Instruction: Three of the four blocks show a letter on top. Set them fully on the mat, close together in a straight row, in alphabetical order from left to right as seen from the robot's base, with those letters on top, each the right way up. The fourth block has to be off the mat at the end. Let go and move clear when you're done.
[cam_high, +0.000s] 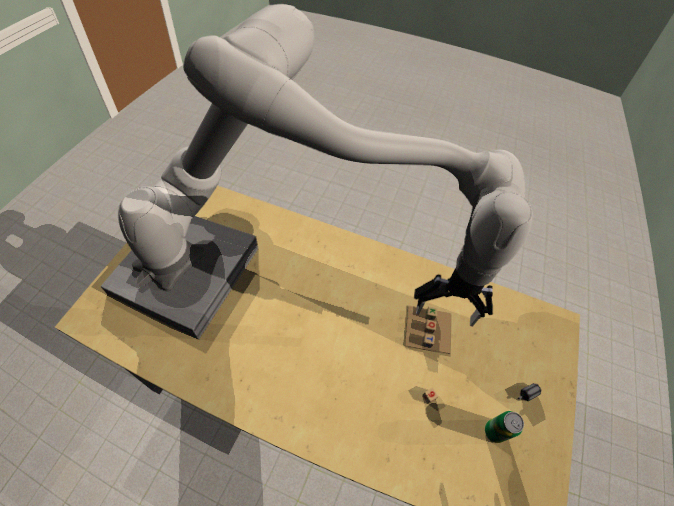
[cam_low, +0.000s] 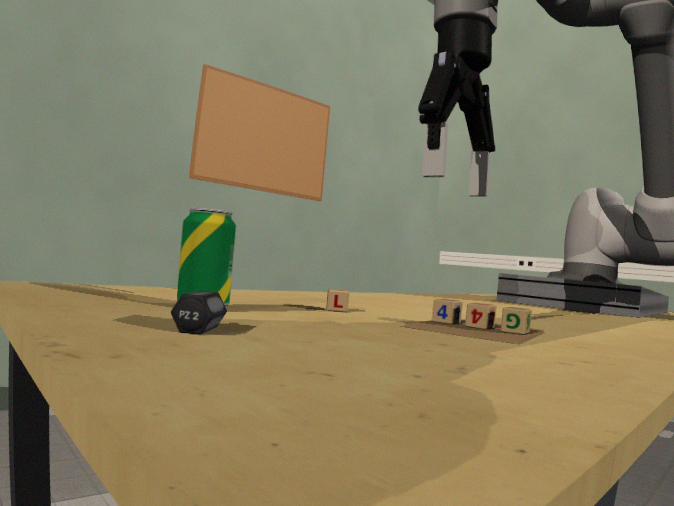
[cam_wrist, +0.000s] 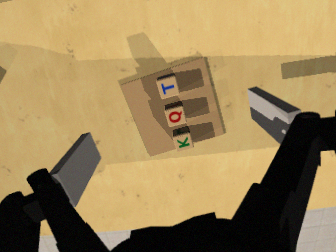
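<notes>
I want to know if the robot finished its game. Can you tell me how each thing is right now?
Gripper: open, empty, above the mat.
K block: on mat, K up.
Q block: on mat, middle of row.
T block: on mat, row's end.
Fourth block: off mat, 9 on top.
Green can: standing upright.
Black PZ 2 piece: lying on the table.

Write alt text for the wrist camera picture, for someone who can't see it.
Three small blocks sit in a tight row on a brown mat, their tops reading T, Q and K. The mat lies on a tan table. The open, empty tool hangs above, one grey fingertip showing on each side.
</notes>
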